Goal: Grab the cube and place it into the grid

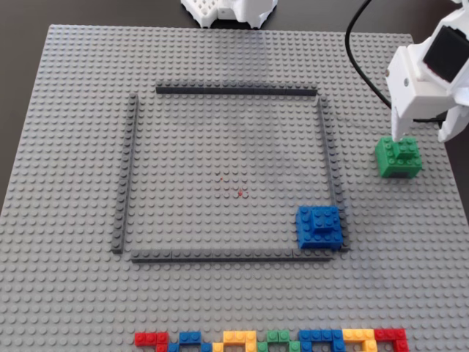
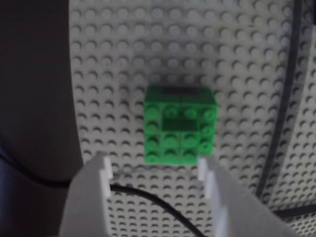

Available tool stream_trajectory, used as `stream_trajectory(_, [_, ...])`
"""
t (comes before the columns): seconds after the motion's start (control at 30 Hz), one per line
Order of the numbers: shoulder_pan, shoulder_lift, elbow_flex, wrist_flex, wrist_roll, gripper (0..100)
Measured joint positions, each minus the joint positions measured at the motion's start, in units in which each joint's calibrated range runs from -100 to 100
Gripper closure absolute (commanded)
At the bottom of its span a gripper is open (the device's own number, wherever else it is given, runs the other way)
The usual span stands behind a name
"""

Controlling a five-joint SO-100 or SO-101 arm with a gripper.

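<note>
Green and studded, the cube (image 1: 399,156) sits on the grey baseplate (image 1: 66,293) to the right of the grid (image 1: 135,176) in the fixed view, outside its right strip. White fingers (image 2: 155,170) stand open above it and hold nothing; in the wrist view both tips are at the cube's near edge, one on each side. A blue block (image 1: 319,226) sits inside the grid's lower right corner, and a brick row (image 1: 271,340) lies along the bottom edge.

Grey studded baseplate (image 1: 73,293), green cube (image 1: 399,156), blue block (image 1: 319,226), grid (image 1: 126,176), multicoloured brick row (image 1: 271,340)
</note>
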State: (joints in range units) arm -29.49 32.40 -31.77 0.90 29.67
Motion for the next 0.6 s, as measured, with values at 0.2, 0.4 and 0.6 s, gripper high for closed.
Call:
stream_trajectory(0.2, [0.15, 1.27, 0.00, -0.78, 0.00, 79])
stream_trajectory(0.4, [0.66, 1.87, 0.00, -0.88, 0.00, 80])
stream_trajectory(0.6, [0.80, 1.95, 0.00, -0.88, 0.00, 87])
